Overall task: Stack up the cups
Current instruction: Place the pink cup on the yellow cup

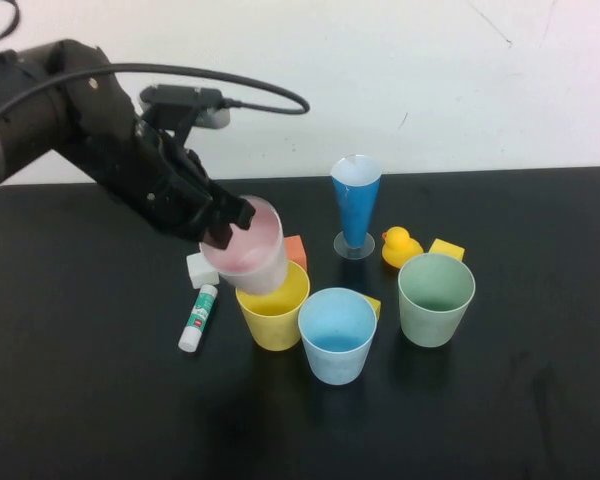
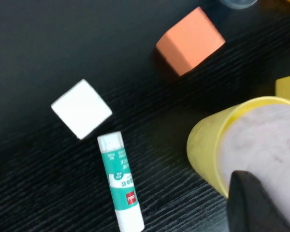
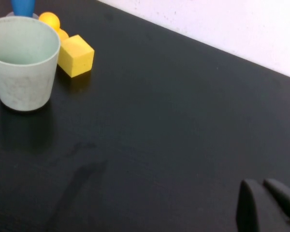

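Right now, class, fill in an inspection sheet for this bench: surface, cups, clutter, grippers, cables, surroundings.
Surface: black table, bare at the front.
Cups: pink cup tilted, its base in the mouth of the yellow cup; blue cup and green cup stand upright and apart.
Clutter: glue stick, white cube, orange cube, cone glass, duck, yellow cube; another yellow block peeks out behind the blue cup.
Grippers: left gripper shut on the pink cup's rim; right gripper shut, well above bare table, out of the high view.
Cables: black cable looping over the left arm.
Surroundings: white wall.
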Available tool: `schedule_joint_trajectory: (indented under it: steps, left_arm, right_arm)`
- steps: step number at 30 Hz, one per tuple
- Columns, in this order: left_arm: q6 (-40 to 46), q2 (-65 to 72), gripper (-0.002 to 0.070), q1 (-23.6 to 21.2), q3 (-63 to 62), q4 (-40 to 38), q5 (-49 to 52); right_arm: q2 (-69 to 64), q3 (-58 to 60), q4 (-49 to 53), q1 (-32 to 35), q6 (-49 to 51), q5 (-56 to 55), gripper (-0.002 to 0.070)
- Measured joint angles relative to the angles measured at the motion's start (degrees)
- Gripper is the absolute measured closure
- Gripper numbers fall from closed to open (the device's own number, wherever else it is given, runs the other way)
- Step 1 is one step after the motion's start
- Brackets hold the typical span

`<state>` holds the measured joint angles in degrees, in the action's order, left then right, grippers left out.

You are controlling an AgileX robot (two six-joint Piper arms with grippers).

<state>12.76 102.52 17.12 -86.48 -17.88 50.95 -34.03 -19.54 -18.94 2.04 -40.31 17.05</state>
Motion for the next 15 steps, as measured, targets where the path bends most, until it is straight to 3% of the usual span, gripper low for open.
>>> schedule_joint_trajectory:
  steps: [2,7,9,12,15]
  left_arm:
    - [0.1,0.7,0.0605,0.0,0.0,0.0,0.1]
    - [0.5,1.3,0.0419,0.1,0.0,0.0,-0.7]
    - [0.5,1.1,0.0388,0.1,0.0,0.0,-1.7]
    - [0.5,0.1,0.0412,0.1,-0.9,0.1,-2.1]
    - [1.0,-2.4,0.0515,0.1,-2.3,1.4,-2.4]
  right_arm:
    - [0.0,0.0,-0.1,0.0,0.0,0.0,0.0679]
    - [0.0,0.0,-2.0,0.0,0.0,0.0,0.0679]
    - [0.0,0.0,-3.5,0.0,-0.2,0.5,0.0679]
    - [0.0,-0.9,-6.5,0.0,-4.3,3.1,0.0679]
    - [-0.1,-2.1,-10.8,0.0,-11.0,7.3,0.0679]
